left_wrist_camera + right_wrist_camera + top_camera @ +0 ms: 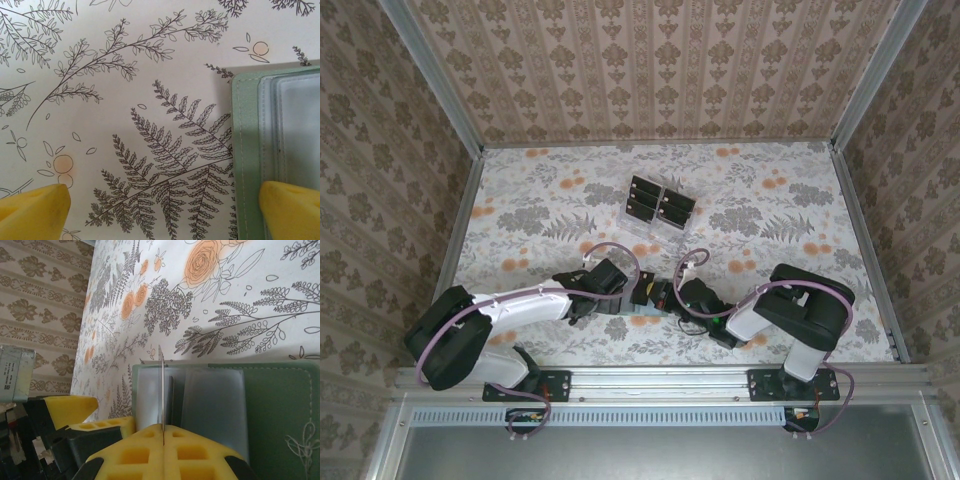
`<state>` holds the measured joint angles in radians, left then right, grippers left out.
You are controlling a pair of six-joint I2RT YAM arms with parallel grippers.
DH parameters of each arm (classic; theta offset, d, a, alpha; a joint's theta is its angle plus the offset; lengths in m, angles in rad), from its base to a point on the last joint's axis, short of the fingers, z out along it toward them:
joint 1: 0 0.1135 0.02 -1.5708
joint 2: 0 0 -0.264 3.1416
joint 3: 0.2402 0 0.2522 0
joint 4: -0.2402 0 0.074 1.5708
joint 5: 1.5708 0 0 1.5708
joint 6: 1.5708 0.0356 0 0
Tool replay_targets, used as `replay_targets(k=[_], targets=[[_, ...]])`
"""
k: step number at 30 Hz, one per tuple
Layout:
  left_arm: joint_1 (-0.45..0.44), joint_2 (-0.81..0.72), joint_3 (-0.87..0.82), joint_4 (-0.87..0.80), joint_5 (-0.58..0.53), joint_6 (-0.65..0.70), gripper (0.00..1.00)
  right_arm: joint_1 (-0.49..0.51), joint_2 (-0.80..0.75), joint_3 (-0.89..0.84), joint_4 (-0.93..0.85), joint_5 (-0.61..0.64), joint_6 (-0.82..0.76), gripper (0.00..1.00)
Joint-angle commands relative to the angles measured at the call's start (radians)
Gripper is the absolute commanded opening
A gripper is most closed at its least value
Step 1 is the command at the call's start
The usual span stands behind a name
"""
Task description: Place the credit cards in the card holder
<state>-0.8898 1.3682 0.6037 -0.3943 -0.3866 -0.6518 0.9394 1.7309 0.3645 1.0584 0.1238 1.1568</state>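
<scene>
Right gripper (163, 432), clamped on a card (161, 385) edge-on, should slide it squarely into the card holder (280, 405); left gripper (162, 207) gapes wide.

A robot test cell, lab-like: wallpaper panels (650, 60) on aluminium posts (432, 78) box in a floral tabletop (800, 215), and two robot arms (520, 305) stand bolted to a metal rail (660, 382) along the frame's bottom edge.

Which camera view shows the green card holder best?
The right wrist view: the card holder lies close and wide, with green cover and clear pockets. The left wrist view catches its stitched edge; in the top view the arms cover most of it.
</scene>
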Motion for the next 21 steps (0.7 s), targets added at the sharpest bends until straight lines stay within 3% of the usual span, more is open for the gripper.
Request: replay_targets(k=[1, 21], targets=[[-0.006, 0.005, -0.022, -0.037, -0.011, -0.012, 1.0, 0.016, 0.022, -0.009, 0.03, -0.012, 0.014, 0.0], [-0.005, 0.002, -0.028, -0.03, -0.012, -0.014, 1.0, 0.032, 0.07, -0.04, 0.036, -0.042, 0.062, 0.0]])
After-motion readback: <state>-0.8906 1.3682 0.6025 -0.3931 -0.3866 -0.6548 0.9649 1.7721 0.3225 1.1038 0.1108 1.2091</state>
